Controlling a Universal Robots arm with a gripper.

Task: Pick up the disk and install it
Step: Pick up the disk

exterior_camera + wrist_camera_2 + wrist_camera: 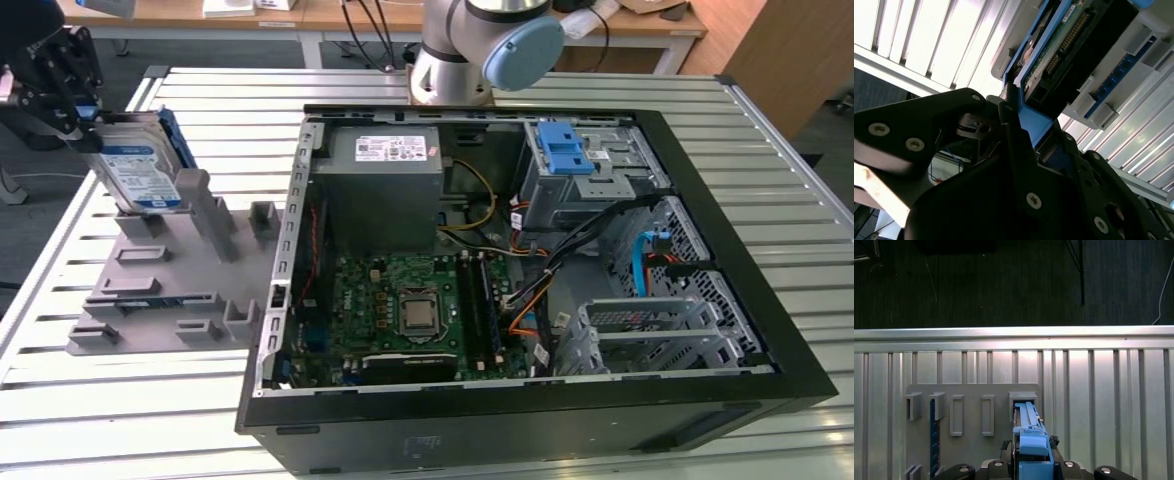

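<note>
The arm was made of silver-grey tubular sections, thick and rounded at the joint; a pale blue round cap closed the joint's end; the gripper was matt black, built of flat angular links; in the second wrist view its black plates had rounded corners and carried bright silver screws; a pale cream part lay under one plate; in the first wrist view small silver screw heads dotted its black links.

slatted metal table | wooden desks behind | dark floor | wooden panel at exterior view's right
</note>
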